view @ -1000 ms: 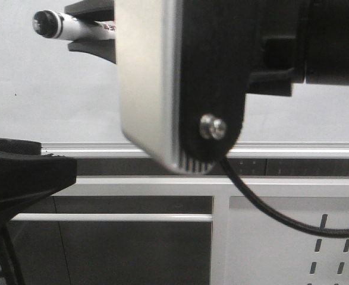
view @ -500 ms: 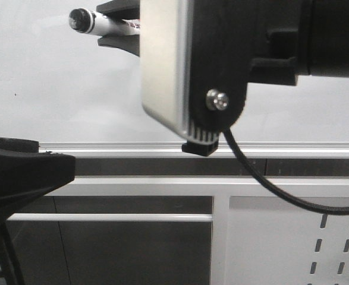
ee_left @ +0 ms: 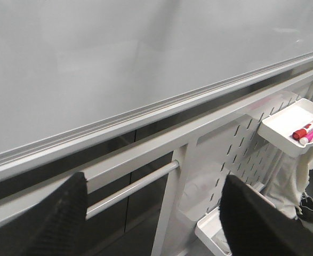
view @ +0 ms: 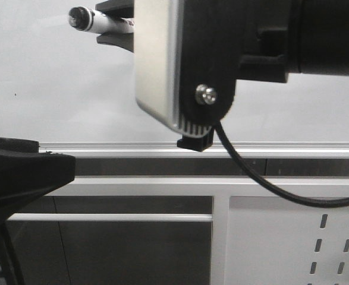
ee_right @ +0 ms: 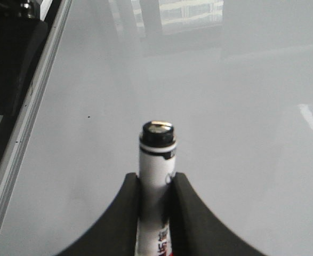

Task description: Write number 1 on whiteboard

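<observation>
Whiteboard (ee_right: pixel 225 106) fills the background above its aluminium frame edge (view: pixel 103 145), surface unmarked apart from a tiny speck. Right gripper (ee_right: pixel 155 184) clamps a black-tipped marker (ee_right: pixel 156 154), tip near the board. Left gripper (ee_left: pixel 153 213) is spread wide, holding nothing, facing the slotted panel (ee_left: pixel 252 149).

We see the whiteboard (view: pixel 55 71) filling the upper half of the front frame, glossy white and upright, its silver aluminium edge running along mid-frame; its surface (ee_right: pixel 241 106) looks bare apart from a tiny black speck, with no stroke visible
</observation>
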Motion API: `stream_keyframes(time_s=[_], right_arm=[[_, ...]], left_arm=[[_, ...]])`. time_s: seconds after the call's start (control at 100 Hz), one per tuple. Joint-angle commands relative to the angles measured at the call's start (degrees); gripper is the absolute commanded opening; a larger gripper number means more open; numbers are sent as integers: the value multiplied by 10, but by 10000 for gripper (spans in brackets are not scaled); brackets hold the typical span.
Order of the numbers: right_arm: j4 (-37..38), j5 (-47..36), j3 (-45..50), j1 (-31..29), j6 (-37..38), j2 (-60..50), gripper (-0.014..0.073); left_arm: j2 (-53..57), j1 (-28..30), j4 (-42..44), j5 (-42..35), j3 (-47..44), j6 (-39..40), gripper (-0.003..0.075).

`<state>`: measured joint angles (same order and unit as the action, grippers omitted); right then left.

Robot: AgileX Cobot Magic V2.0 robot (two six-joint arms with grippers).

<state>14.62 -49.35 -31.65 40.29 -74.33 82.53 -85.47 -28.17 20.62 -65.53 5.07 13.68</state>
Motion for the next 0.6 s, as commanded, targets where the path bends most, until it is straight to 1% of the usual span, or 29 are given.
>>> stream_keyframes(time_s=[0.0, 0.41, 0.59], right_arm=[[-7, -41, -20, -5, -3, -14, -74], [-9, -32, -20, -5, -3, -14, -74], [-15, -13, -20, -5, -3, -14, -74]], left_arm=[[13, -2, -10, -125, 7, -1, 472], [13, -2, -10, -125, 7, -1, 472], [13, -2, -10, -125, 7, -1, 472]])
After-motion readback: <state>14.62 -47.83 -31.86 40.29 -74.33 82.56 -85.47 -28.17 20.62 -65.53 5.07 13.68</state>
